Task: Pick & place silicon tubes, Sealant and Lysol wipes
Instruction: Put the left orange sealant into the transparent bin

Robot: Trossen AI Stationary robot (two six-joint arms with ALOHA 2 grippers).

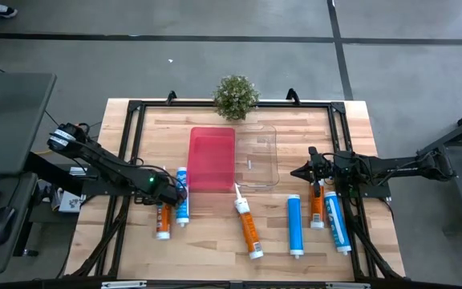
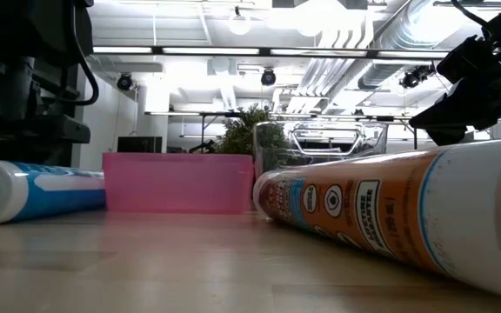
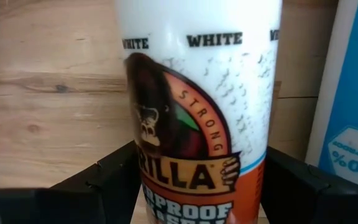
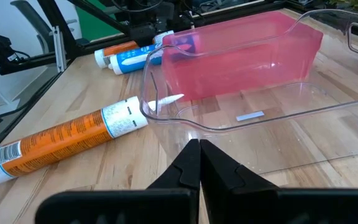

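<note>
On the left side of the desk [image 1: 215, 257] I have the left pincer [image 1: 167, 197] down over the orange-and-white Gorilla sealant tube [image 3: 197, 124]; the left wrist view shows its fingers [image 3: 104, 180] standing wide on either side of the barrel, so I read it as straddling the tube, not yet squeezing it. The tube lies flat with a blue-labelled tube [image 1: 182, 197] just beside it, nearly touching. That neighbour is my first worry: if I close now, one finger may catch the blue tube and drag or roll it. The barrel is round and slick, so an off-centre close could also squirt it sideways out of the grip.

Toward the middle sit the pink bin [image 1: 212, 158] and the clear bin [image 1: 257, 156], side by side. A long orange sealant tube [image 1: 247, 229] lies in front with its nozzle right at the clear bin's rim, so a careless carry could knock it.

On the right, the right pincer [image 1: 305, 171] waits fully closed, empty, just beside the clear bin. If the left arm swings a tube toward that bin, the two arms could crowd each other. More tubes lie near it: a blue one [image 1: 295, 225], an orange one [image 1: 317, 207] and another blue one [image 1: 337, 222].
</note>
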